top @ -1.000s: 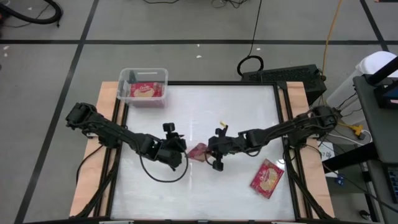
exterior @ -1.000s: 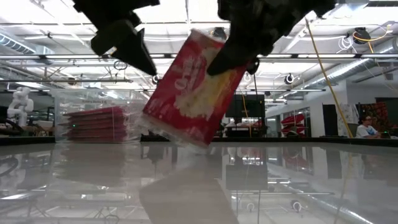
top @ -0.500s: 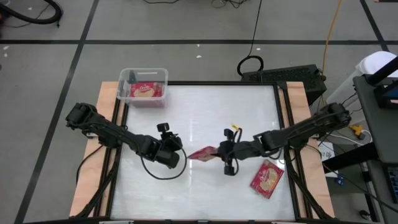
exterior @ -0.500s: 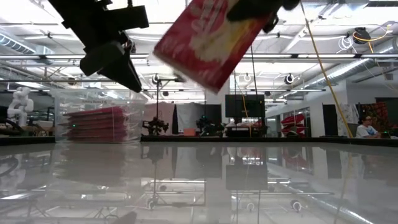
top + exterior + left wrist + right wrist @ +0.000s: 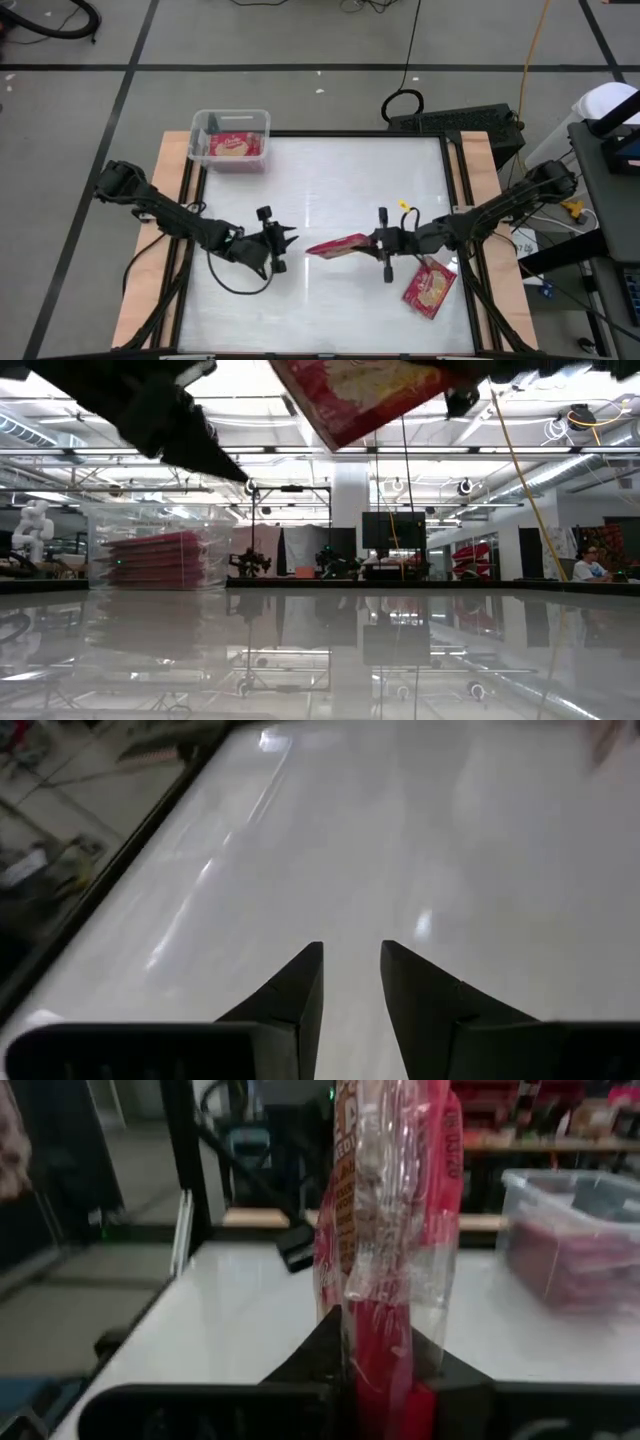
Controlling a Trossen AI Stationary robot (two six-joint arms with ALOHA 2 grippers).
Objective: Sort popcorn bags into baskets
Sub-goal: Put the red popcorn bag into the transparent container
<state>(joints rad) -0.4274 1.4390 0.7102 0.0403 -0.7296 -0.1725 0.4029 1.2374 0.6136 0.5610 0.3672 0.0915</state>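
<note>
R gripper (image 5: 372, 241) is above the middle of the white table (image 5: 330, 180), jaws clamped on one end of a red popcorn bag (image 5: 338, 246), which is held clear of the surface and sticks out toward the L arm. L gripper (image 5: 289, 239) hovers nearby over the table, jaws a little apart, nothing between them. Another popcorn bag (image 5: 430, 287) lies flat near the R edge. Clear basket (image 5: 231, 139) sits at the far L corner w/ red bags stacked inside.
</note>
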